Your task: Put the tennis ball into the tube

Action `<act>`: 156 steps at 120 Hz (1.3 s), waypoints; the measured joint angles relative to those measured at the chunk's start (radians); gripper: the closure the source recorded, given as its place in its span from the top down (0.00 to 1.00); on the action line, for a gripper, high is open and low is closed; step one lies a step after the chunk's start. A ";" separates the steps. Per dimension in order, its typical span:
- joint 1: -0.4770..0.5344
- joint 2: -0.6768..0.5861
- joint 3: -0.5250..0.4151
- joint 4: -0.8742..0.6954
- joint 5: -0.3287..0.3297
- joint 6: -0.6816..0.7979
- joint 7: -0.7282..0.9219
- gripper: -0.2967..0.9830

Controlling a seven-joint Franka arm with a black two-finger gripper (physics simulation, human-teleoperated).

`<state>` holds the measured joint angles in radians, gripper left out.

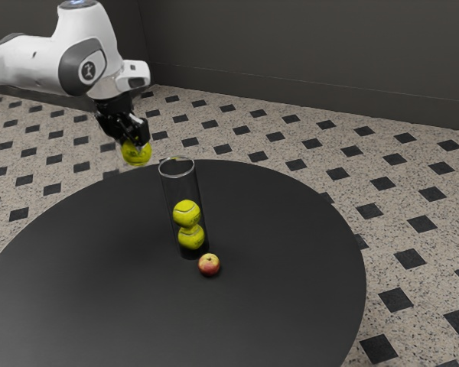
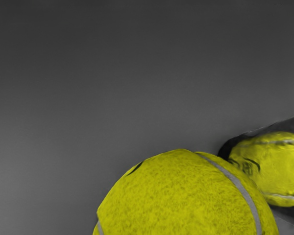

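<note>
Pincer: pinching the held yellow-green tennis ball in mid-air.
Held ball: hanging outside the tube, at about 10 o'clock from its rim in the exterior view; looming large in the wrist view.
Tube: tall, clear cylinder, standing upright on the round black tabletop.
Inside tube: two yellow-green balls, one sitting on the other.
Apple: small, red-and-yellow fruit, resting just beside the tube's base, about 4 o'clock in the exterior view.

Tube on table; two balls stacked inside; apple beside base.
</note>
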<state>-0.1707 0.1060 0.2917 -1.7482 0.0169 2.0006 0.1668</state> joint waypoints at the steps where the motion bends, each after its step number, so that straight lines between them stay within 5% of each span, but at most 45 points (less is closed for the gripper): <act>1: -0.001 0.000 -0.002 0.005 0.001 -0.003 0.000 0.19; 42: -0.010 0.011 -0.113 0.094 -0.003 -0.064 0.008 0.28; 126: -0.023 0.055 -0.126 0.125 -0.013 -0.080 0.024 0.30; 156: -0.023 0.054 -0.123 0.125 -0.033 -0.087 0.038 0.57</act>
<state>-0.1934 0.1597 0.1687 -1.6235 -0.0157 1.9131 0.2047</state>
